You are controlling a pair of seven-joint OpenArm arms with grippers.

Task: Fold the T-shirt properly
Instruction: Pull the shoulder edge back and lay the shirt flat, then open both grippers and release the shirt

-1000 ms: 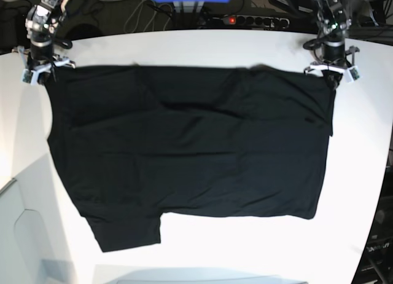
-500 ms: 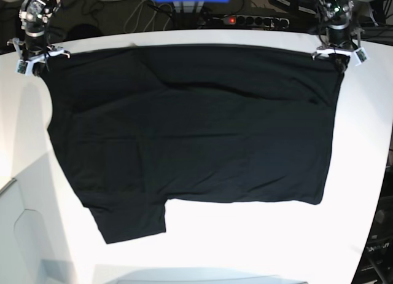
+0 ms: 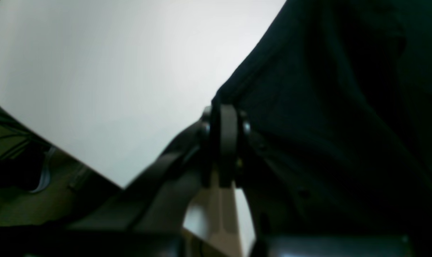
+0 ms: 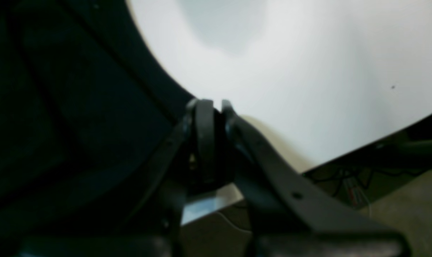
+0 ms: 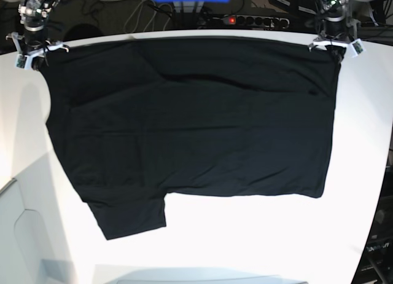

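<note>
Nearest us the black T-shirt (image 5: 190, 124) lies spread on the white table (image 5: 258, 247), plain side up, one sleeve (image 5: 132, 219) jutting toward the near left edge. Its far edge is stretched taut along the far side of the table between our two arms. At far right our left gripper (image 5: 332, 47) is clenched on one far corner of the cloth; at far left our right gripper (image 5: 32, 50) is clenched on the other.

We judge the main risk to be a thin pinch slipping under this tension, dropping a corner and skewing the fold; dragging could also bunch the near sleeve.

Both wrist views are blurred and dark. We cannot see any print or tag, nor how much fabric sits between the jaws
</note>
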